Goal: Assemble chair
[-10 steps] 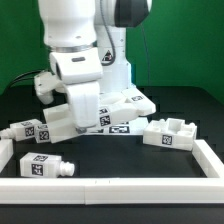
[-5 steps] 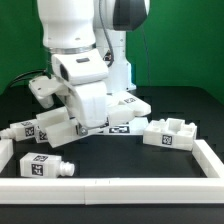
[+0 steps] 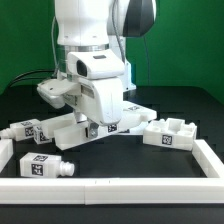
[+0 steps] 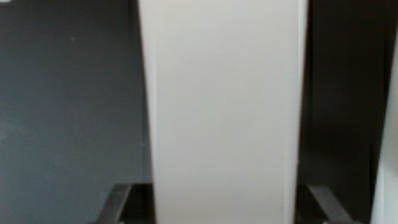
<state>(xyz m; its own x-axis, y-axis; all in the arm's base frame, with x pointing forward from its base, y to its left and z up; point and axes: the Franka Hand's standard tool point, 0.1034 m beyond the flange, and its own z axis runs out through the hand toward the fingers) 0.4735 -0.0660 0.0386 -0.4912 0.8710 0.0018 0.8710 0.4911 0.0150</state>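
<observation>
Just behind white rail [image 3: 120, 185]: 1 tagged bar [image 3: 45, 167], loose. Further back: pegged leg [image 3: 24, 130] and notched block [image 3: 170, 133], well apart, loose. Gripper [image 3: 91, 125] clamps white panel [image 4: 222, 100] low over table [image 3: 120, 158]. No 2 parts look joined; nearly all assembly remains.

no legible text, patterned tags [image 3: 41, 166] on chair parts [image 3: 170, 133]

Glossy white arm [image 3: 88, 25] with rounded shells, black joint cap [image 3: 140, 15], boxy white gripper [image 3: 88, 124].
</observation>
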